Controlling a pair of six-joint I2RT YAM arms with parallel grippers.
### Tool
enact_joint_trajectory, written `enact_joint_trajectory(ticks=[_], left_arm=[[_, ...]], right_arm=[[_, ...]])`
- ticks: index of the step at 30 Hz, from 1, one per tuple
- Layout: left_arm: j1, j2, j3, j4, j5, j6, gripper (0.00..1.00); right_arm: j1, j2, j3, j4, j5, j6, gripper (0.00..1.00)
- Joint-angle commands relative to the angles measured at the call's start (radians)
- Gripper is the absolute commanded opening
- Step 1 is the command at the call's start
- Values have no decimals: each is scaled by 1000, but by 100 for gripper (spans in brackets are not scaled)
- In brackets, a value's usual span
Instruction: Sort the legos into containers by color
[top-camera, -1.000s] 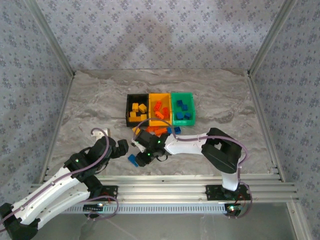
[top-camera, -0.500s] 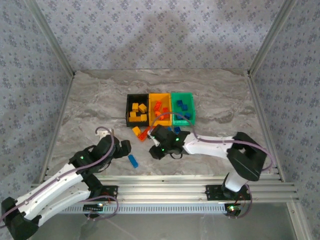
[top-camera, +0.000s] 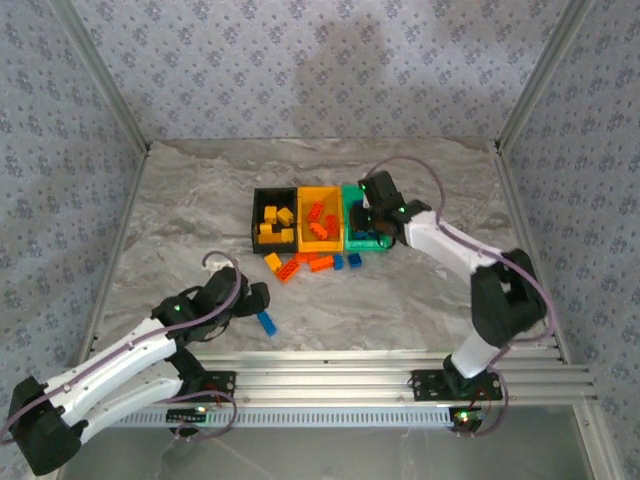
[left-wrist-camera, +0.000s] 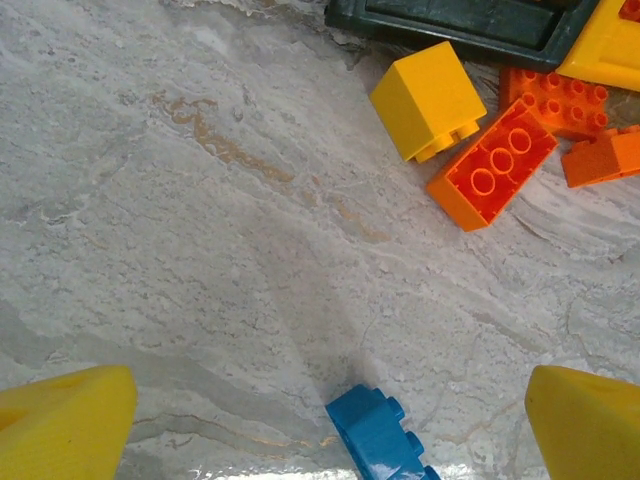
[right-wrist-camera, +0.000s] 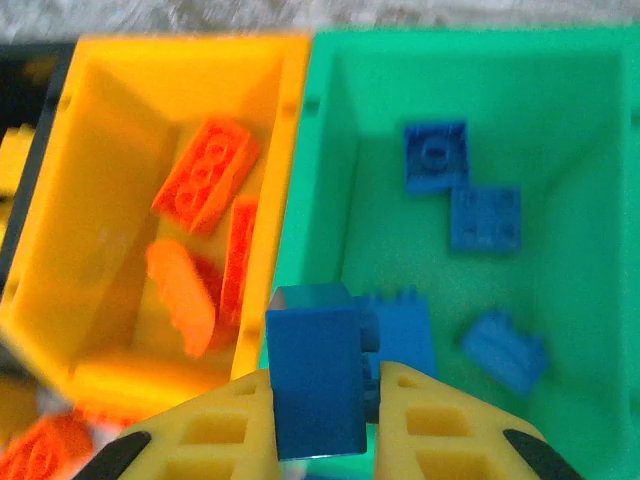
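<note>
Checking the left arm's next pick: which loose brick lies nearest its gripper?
The lone blue brick, right by the left gripper; the other loose bricks cluster farther off beside the bins.

Top camera high overhead; wrist cameras close, downward; right shares green bin (right-wrist-camera: 580, 150).

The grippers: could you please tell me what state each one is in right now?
Left gripper: open, holding nothing.
Right gripper: shut on a blue lego over the green bin.
</note>
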Motion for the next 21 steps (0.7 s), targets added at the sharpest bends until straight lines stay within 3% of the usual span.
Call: enact_joint_trajectory(ticks=[1, 3, 7, 10, 21], left_arm=[[3, 5, -3, 7, 26, -13, 100], [3, 6, -6, 4, 35, -16, 100], [3, 12, -14, 6, 65, -14, 100], [2, 24, -15, 12, 101, -2, 99], [-56, 235, 18, 96, 249, 15, 92]], right_arm=[[-27, 127, 119, -44, 49, 19, 23], [-43, 182, 169, -53, 55, 31, 29], [-45, 200, 210, -28, 48, 35, 61], [-25, 131, 188, -5, 47, 30, 72], [71, -128, -80, 65, 79, 41, 79]])
